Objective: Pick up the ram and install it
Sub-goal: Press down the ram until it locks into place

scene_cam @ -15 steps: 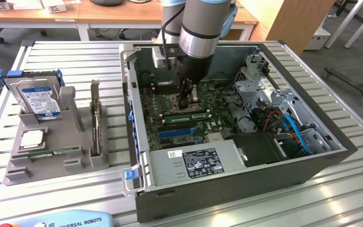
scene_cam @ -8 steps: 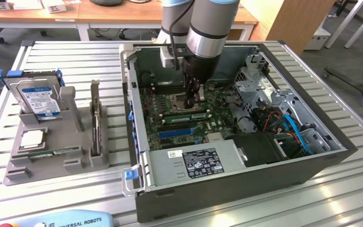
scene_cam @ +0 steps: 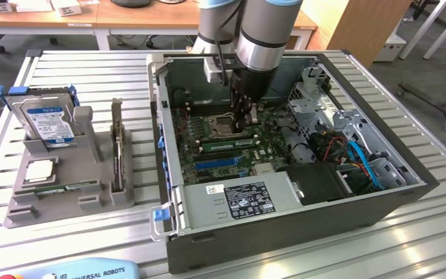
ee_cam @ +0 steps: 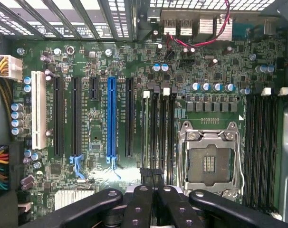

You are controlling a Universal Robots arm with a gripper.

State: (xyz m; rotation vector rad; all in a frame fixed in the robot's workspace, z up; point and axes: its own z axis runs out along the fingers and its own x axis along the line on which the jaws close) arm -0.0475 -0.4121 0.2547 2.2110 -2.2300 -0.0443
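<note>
I judge I'm at the install step: my jaws (scene_cam: 246, 119) are shut tight with nothing visibly clamped between them, and they hang low inside the open dark-grey computer case (scene_cam: 285, 232), just beside the square silver processor socket (ee_cam: 209, 164). The ram (scene_cam: 227, 142), a long thin green circuit-board stick, seems to stand on edge in the black memory slots (ee_cam: 158, 137) next to that socket, near my tips; whether it is fully seated I cannot tell. A similar green stick (scene_cam: 64, 187) lies in the grey plastic parts holder (scene_cam: 21, 218), well away from the socket on the slatted metal counter (scene_cam: 409, 244). Seating calls for straight, even pressure along the slot. The blue pendant (scene_cam: 91, 271) reads "UNIVERSAL ROBOTS"; the other labels are unreadable.
</note>
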